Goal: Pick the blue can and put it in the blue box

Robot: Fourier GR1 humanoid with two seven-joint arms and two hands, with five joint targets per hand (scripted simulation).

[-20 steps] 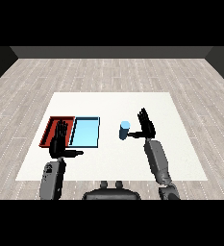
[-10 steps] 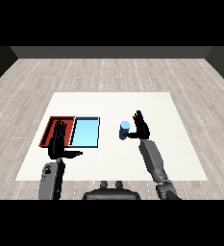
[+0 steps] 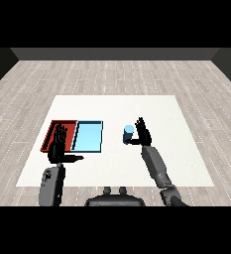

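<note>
Blue can [image 3: 128, 134] upright on bench [image 3: 161, 114] right of blue tray [image 3: 88, 137], right hand [image 3: 143, 133] fingers spread beside it, contact unclear; left hand [image 3: 58, 147] open, partly covering red tray [image 3: 52, 133].

A white table [image 3: 161, 109] stands on a floor of pale grey wooden planks [image 3: 112, 74]. Toward the table's left side lie two shallow trays, side by side and touching: a red tray [image 3: 51, 130] on the outside and a light blue tray [image 3: 89, 137] just to its right. Near the table's middle, a little to the right of the trays and apart from them, stands a blue can [image 3: 128, 134], upright.
</note>
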